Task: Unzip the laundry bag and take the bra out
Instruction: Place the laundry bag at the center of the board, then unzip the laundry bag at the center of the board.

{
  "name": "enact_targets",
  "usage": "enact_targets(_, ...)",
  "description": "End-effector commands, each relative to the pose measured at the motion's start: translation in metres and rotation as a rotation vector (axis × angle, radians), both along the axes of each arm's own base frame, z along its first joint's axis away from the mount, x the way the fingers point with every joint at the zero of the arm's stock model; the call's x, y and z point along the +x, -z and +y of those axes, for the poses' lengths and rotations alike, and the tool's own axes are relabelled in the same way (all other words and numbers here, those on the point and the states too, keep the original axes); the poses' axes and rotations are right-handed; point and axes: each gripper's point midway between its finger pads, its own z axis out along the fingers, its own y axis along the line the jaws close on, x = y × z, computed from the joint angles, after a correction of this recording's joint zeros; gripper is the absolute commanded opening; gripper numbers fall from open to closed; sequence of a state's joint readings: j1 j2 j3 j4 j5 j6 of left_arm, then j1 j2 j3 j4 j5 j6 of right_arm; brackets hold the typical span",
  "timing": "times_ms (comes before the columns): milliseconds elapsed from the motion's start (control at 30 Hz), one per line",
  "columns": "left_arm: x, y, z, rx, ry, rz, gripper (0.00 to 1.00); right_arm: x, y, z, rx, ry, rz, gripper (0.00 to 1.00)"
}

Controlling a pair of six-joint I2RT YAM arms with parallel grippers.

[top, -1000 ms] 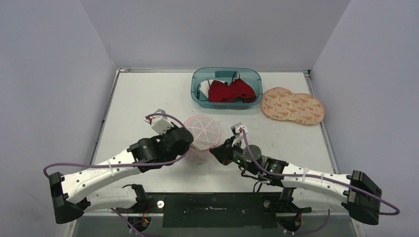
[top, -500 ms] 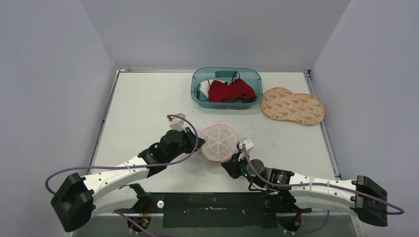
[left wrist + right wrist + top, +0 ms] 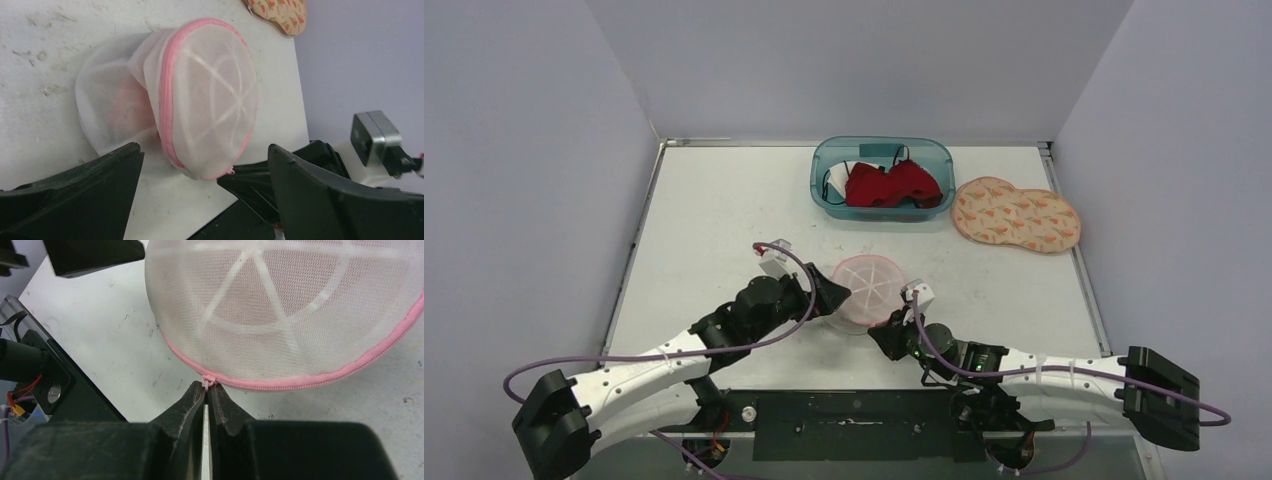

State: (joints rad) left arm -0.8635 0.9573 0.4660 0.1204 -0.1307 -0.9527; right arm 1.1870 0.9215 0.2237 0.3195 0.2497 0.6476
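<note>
Two grippers flank pink-rimmed white mesh laundry bag (image 3: 867,289), near centre. At near-right rim, zipper pull (image 3: 207,379) pinched by right gripper (image 3: 206,390); left gripper (image 3: 834,296) gripping nothing, jaws spread, bag's left. Pinkish blur inside perhaps bra (image 3: 127,107).

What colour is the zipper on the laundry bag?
Pink; the right wrist view shows the zipper best.

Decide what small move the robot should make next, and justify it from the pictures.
Probably close the left gripper on the laundry bag to brace it. Its jaws stand open either side of the bag, holding nothing, while the right gripper is shut on the zipper pull, so dragging would likely tow the bag.
</note>
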Motion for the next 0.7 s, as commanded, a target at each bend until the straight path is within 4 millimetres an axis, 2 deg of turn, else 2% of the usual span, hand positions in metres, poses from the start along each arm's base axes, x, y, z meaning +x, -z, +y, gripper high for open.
enact_targets(0,-0.02,-0.002,0.007,-0.065,-0.086,0.076,0.94,0.005,-0.024,0.015,0.09,0.008,-0.03,0.05)
enact_targets(100,-0.037,0.01,0.007,-0.068,-0.105,0.144,0.91,0.004,-0.028,0.021,0.1,-0.01,-0.036,0.05)
enact_targets(267,-0.048,0.012,-0.01,-0.198,-0.095,0.199,0.75,0.002,-0.031,0.033,0.104,-0.049,-0.046,0.05)
enact_targets(400,-0.046,0.013,-0.019,-0.227,-0.096,0.216,0.62,-0.004,-0.038,0.045,0.131,-0.093,-0.054,0.05)
enact_targets(667,-0.038,0.012,-0.018,-0.226,-0.141,0.198,0.5,-0.011,-0.049,0.059,0.163,-0.132,-0.069,0.05)
